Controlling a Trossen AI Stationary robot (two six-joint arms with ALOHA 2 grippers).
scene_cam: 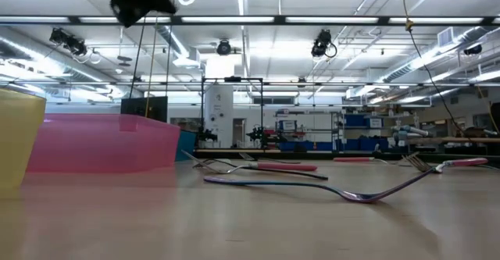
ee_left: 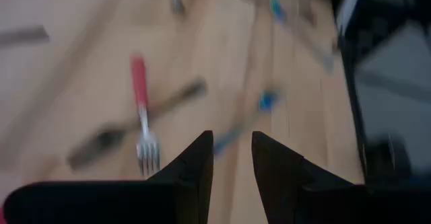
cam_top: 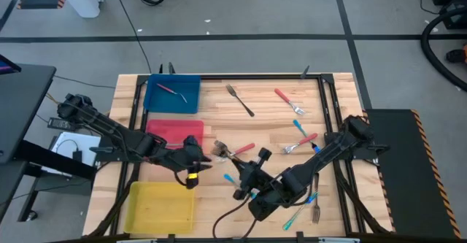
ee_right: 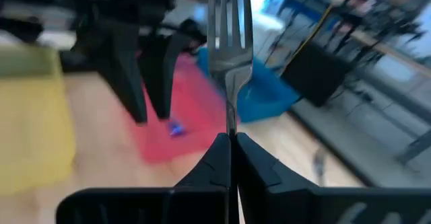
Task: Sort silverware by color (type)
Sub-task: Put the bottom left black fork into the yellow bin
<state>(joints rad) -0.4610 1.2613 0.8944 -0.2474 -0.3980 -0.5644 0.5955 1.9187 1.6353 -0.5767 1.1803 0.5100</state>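
Observation:
Forks lie scattered on the wooden table (cam_top: 219, 112): red-handled (cam_top: 288, 101), blue-handled (cam_top: 295, 215) and all dark metal (cam_top: 241, 101). My right gripper (ee_right: 230, 140) (cam_top: 241, 176) hovers mid-table, shut on a metal-tined fork (ee_right: 229, 29); its handle is hidden. My left gripper (ee_left: 232, 160) (cam_top: 191, 159) is open just to its left, above a red-handled fork (ee_left: 141, 109) crossing a dark fork (ee_left: 135, 120), with a blue-handled fork (ee_left: 249, 120) beside them. One red-handled fork (cam_top: 171, 90) lies in the blue bin (cam_top: 157, 101). My right gripper pinches the fork's slim neck (ee_right: 231, 120), just below the tines, between its two fingers (ee_right: 212, 160). The fork runs along the fingers, and its tines (ee_right: 229, 15) stick out past the fingertips toward my left gripper. It is lifted clear of the table.
A red bin (cam_top: 174, 130) and a yellow bin (cam_top: 160, 206) sit on the table's left side, near of the blue bin. In the low view a dark fork (scene_cam: 312, 186) and red-handled forks (scene_cam: 285, 166) lie on the boards. More forks lie at the right (cam_top: 299, 142).

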